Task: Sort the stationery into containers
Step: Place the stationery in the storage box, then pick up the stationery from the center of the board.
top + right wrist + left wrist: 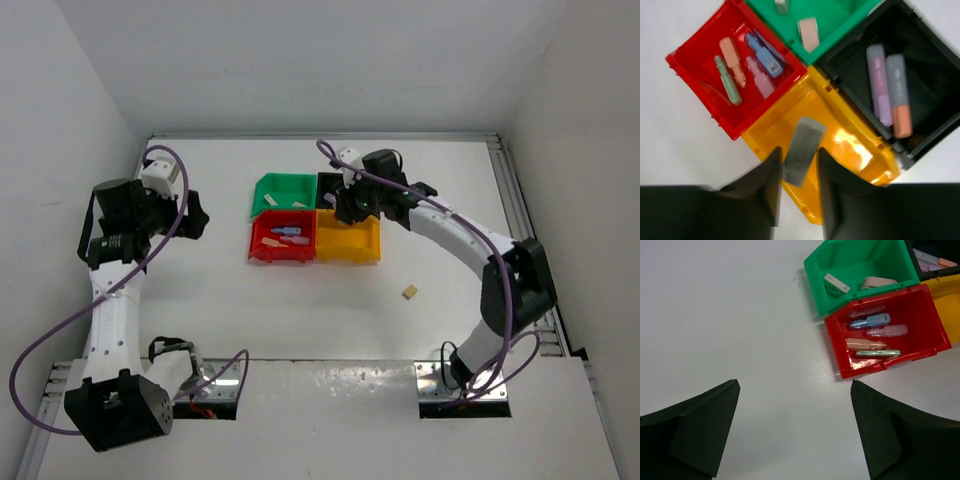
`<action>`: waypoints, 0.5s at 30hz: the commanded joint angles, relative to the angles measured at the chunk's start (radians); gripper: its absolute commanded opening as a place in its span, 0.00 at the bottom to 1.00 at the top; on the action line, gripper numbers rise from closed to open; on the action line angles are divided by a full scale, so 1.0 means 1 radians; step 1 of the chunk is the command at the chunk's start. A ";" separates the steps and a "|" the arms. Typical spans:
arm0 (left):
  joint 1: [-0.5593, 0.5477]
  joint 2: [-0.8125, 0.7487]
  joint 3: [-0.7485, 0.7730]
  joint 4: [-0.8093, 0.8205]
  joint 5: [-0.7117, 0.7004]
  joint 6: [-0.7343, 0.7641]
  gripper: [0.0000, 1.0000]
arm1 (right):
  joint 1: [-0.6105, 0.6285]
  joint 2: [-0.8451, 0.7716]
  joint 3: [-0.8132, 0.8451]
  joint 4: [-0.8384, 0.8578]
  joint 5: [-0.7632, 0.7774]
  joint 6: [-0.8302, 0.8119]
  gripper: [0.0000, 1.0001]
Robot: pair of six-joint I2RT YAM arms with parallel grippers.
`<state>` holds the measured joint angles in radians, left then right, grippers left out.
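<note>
Right claw (799,152) flanks grey block (805,135) over yellow bin (845,142); gripping or letting go, cannot tell. Release once centred inside rim. Left claw (795,385) gapes, empty.

No legible text or labels

Grey block (802,150) btwn parted R gripper (798,152) jaws, over yellow bin (856,150)
</note>
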<state>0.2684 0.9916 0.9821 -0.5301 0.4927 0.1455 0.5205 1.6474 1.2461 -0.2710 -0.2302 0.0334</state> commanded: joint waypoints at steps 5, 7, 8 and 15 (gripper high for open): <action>0.008 -0.045 0.003 0.022 -0.002 0.009 1.00 | 0.000 -0.024 0.044 -0.048 0.012 0.011 0.64; 0.009 -0.056 0.006 0.019 -0.008 0.022 1.00 | -0.019 -0.105 -0.005 -0.072 0.014 0.031 0.65; 0.009 -0.062 0.006 0.018 -0.014 0.025 1.00 | -0.040 -0.141 -0.075 -0.080 0.026 0.057 0.64; 0.009 -0.071 -0.025 0.027 -0.006 0.014 1.00 | -0.094 -0.418 -0.479 -0.151 0.203 0.217 0.63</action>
<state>0.2684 0.9329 0.9737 -0.5285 0.4816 0.1604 0.4252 1.2690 0.8825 -0.3580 -0.1204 0.1562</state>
